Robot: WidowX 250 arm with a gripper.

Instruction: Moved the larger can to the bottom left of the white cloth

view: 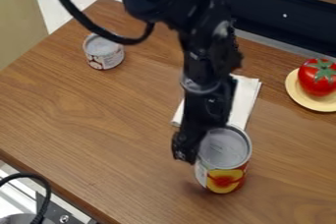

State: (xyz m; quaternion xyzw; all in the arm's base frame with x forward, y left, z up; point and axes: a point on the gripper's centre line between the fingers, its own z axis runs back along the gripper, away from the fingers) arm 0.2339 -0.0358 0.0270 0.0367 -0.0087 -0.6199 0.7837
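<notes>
Arm (209,51) steeply downward, end effector (188,145) at the larger can (225,154), grip state unclear.

we see the larger can (224,160) upright on the bench (98,134), its round grey top facing up inside a raised metal rim. its label shows yellow and red, with a pale strip at the left. the larger can is at the near end of the white cloth (245,101), and its base sits closer to the bench's lower left edge than the cloth does. we see the cloth spread flat, partly hidden, running from near the larger can towards the bench's far edge; we cannot tell whether the two touch.
</notes>
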